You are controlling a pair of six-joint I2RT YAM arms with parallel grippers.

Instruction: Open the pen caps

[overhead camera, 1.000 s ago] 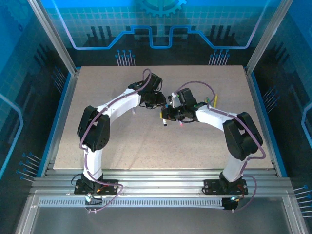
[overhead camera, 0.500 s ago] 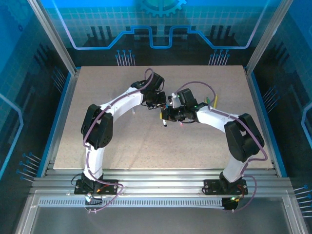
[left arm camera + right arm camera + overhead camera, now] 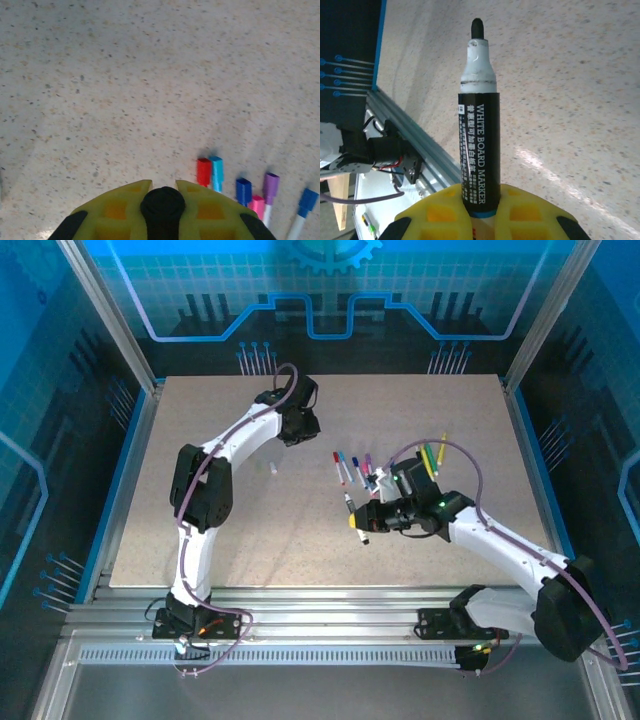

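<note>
Right tool grips uncapped black marker, tip sticking out ahead; left tool pinches black cap, red cap just ahead-right on tabletop.

Right wrist view: black marker, held upright in the right claw. White capitals printed lengthwise along the barrel read "WHITE BOARD MARKER". A smaller line of white characters beside that print is too small to read.
</note>
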